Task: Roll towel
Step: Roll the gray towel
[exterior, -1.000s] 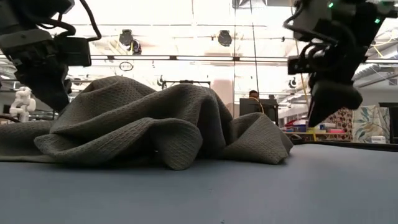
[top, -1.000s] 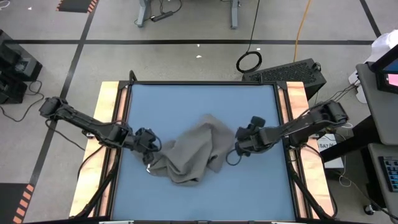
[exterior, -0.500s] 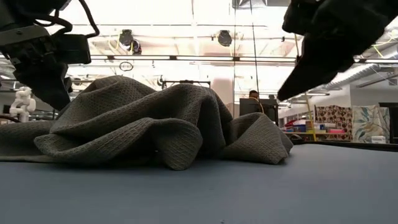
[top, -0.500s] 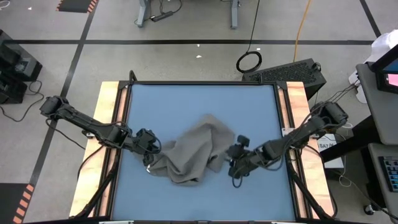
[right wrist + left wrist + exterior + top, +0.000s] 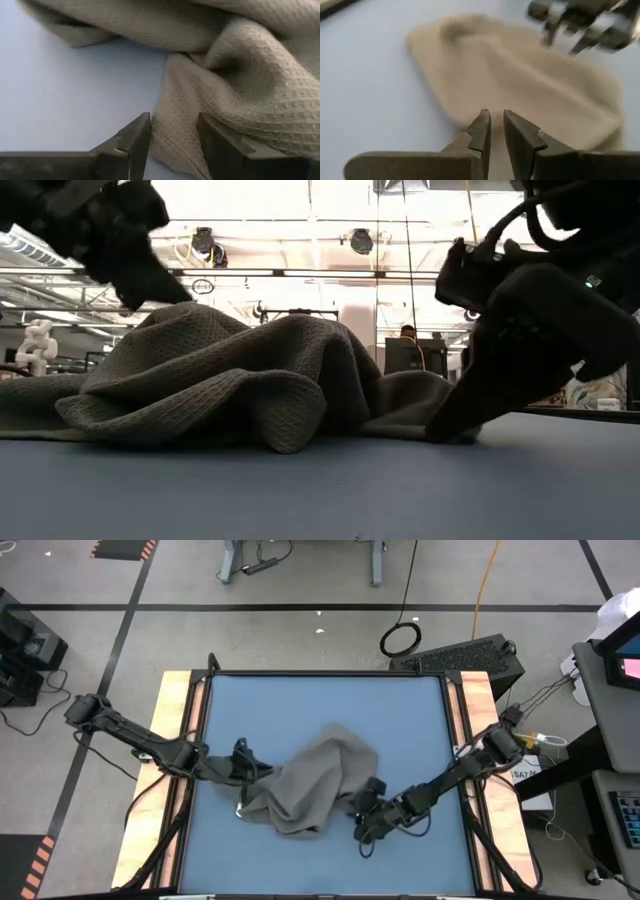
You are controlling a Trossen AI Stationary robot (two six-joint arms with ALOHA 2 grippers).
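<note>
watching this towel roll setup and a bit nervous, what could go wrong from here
The towel lies crumpled in a heap, so a roll started now would likely come out lumpy.

The right gripper is open around just a thin edge of cloth low at the table; it may pinch only one layer or scrape the surface.

The left gripper, nearly closed at the opposite edge, might drag the heap sideways.

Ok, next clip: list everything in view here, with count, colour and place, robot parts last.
towel: one, grey-brown, crumpled in a heap near the table's middle.
table: one, blue top with pale wooden side rails, under both arms.
left gripper: one, dark, at the towel's left edge, fingers nearly closed with a narrow gap, nothing seen between them.
right gripper: one, dark, low at the towel's right near corner, fingers open on either side of the cloth's edge.
</note>
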